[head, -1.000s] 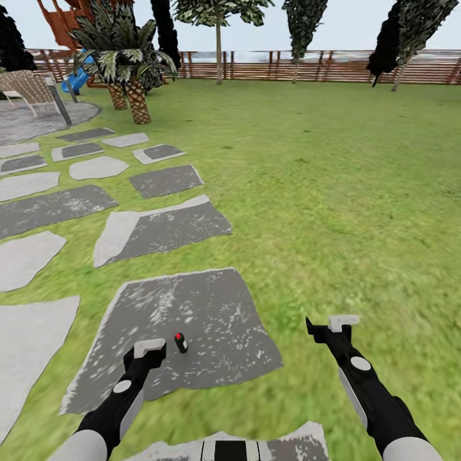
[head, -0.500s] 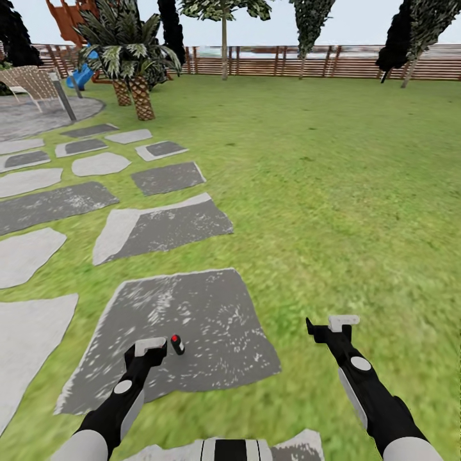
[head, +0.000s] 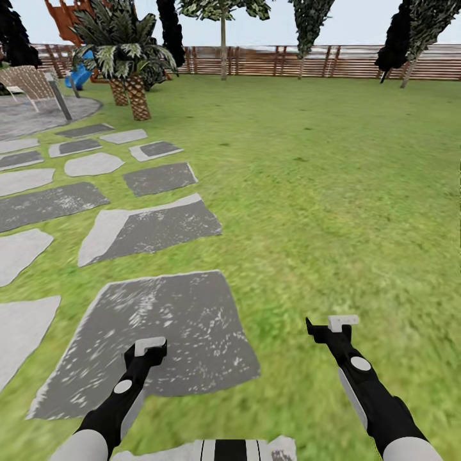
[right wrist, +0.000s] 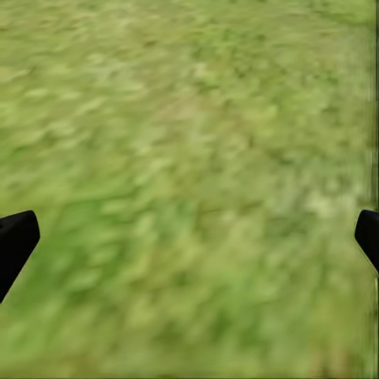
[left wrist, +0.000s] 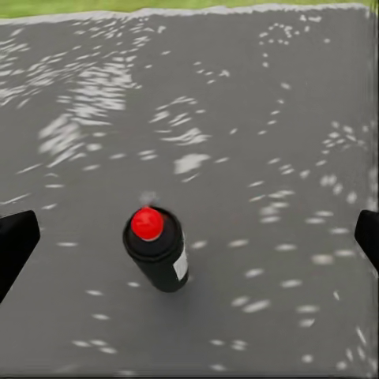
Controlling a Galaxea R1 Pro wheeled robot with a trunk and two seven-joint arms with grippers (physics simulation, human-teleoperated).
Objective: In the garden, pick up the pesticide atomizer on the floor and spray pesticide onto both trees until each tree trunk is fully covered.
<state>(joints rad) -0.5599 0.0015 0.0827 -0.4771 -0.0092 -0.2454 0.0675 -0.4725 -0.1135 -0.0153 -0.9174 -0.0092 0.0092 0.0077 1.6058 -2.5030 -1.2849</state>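
Pesticide atomizer (left wrist: 157, 249), a black bottle with a red cap, stands tilted on the dark grey stone slab (head: 173, 320) at lower centre of the left wrist view, between the spread, empty fingers of the left gripper (left wrist: 189, 241) and untouched, with bare stone all round it and the slab's grass edge along the top. Right gripper (right wrist: 189, 237) hangs released over open lawn (head: 333, 192), stretching unobstructed to the brown slat fence (head: 275, 61) and pale-trunked trees (head: 223, 35) at the upper frame.
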